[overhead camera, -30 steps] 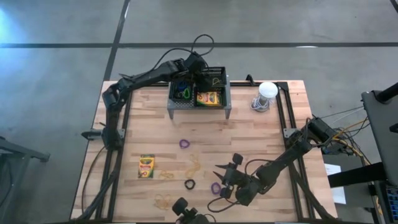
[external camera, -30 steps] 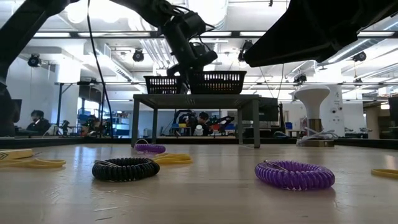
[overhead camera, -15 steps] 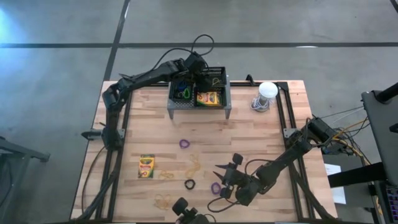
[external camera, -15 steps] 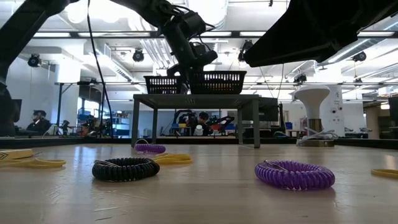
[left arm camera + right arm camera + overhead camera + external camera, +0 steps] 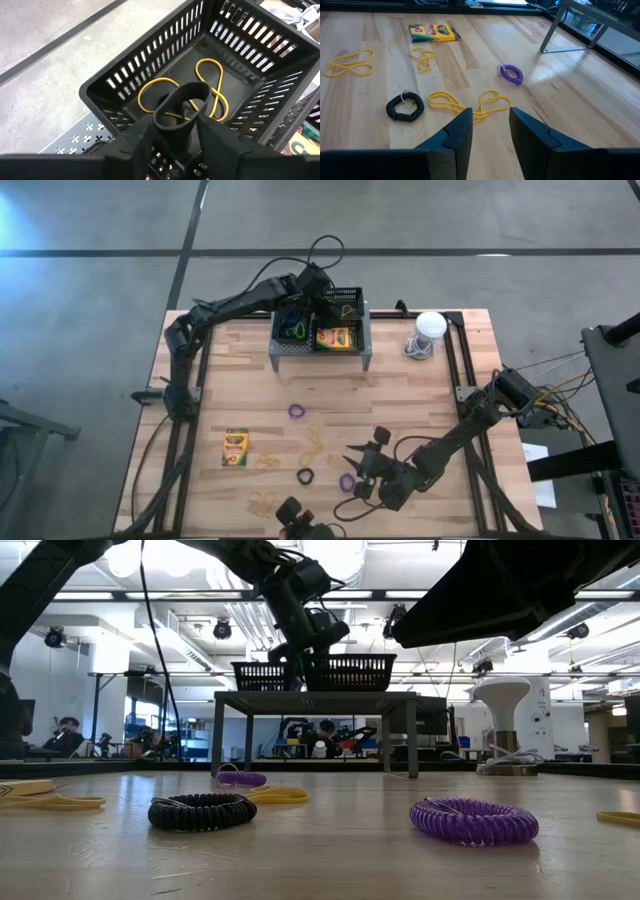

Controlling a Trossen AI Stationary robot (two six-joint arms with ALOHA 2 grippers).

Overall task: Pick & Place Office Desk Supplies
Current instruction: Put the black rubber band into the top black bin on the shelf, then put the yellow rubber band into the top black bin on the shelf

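Observation:
My left gripper (image 5: 318, 292) hovers over the far right black basket (image 5: 250, 65) of the mesh rack (image 5: 320, 350), part open and letting go of a wide black loop band (image 5: 181, 100). A yellow rubber band (image 5: 210, 85) lies on that basket's floor. One crayon box (image 5: 335, 337) sits in the near right basket and another crayon box (image 5: 236, 448) lies flat on the table. My right gripper (image 5: 490, 130) is open near the table's near edge, beside a purple coil (image 5: 347, 481). A black coil (image 5: 405, 107), a second purple coil (image 5: 511, 74) and yellow bands (image 5: 470, 106) lie on the wood ahead of it. My left gripper has opened its two fingers around the lower end of the black loop band. The fingers point down into the basket from above. The band's free loop (image 5: 182, 92) stands open beyond the fingertips, lifted clear of the basket floor.
The white-domed object (image 5: 428, 328) stands at the table's far right. Green and blue bands (image 5: 293, 330) lie in the rack's left basket. More tan rubber bands (image 5: 263, 502) lie near the near edge. The rack's legs (image 5: 412, 740) stand on the table. People show in the room behind.

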